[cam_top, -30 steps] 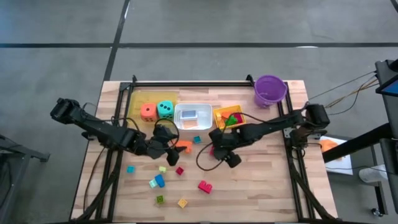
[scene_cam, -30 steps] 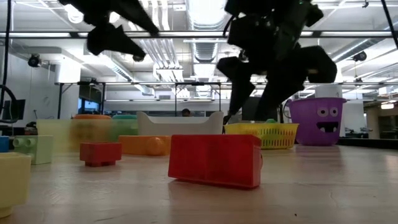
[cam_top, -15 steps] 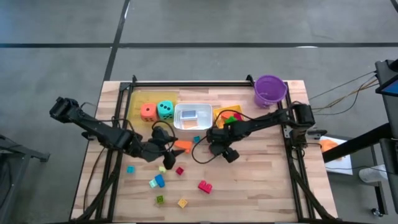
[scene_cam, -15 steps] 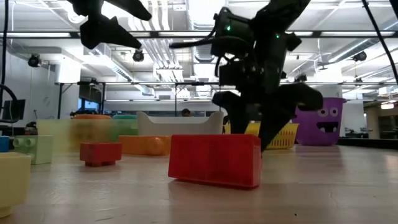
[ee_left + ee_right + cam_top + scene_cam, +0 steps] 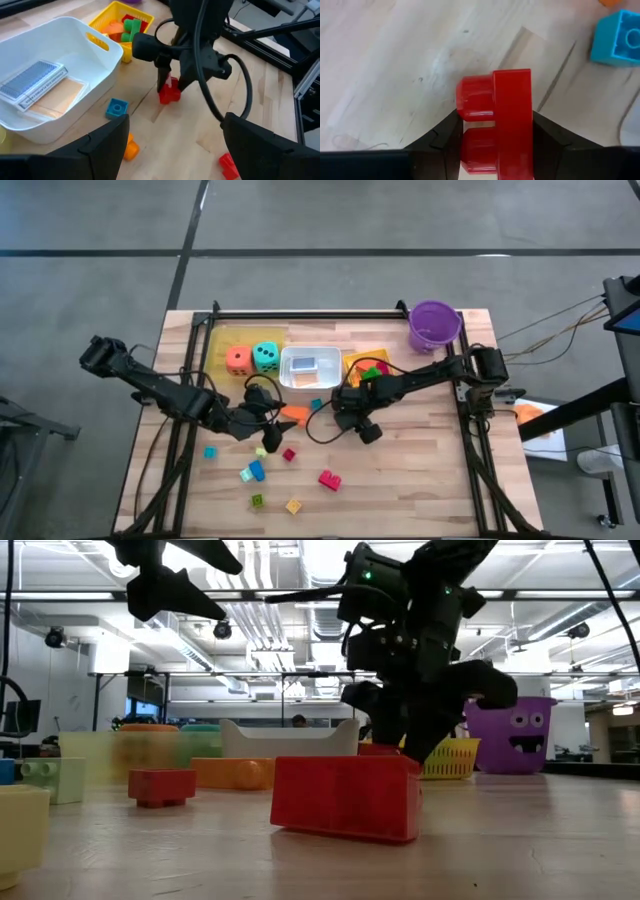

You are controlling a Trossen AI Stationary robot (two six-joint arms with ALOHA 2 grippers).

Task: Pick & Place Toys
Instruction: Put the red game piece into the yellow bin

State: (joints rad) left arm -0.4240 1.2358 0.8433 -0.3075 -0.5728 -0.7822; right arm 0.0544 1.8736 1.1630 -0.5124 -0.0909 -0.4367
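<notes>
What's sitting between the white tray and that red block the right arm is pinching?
A small blue block on bare wood, between the white tray and the red block; the left wrist view shows it.

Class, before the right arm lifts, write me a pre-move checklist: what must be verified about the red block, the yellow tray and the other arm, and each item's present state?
1. Right claw straddles the red block: ok.
2. Fingers pressed on both sides: ok in the right wrist view; firmness cannot tell.
3. Block lifted off the table: not ok.
4. Yellow tray has room: cannot tell.
5. Left claw is open, holding nothing, and apart from the right claw: ok.
</notes>
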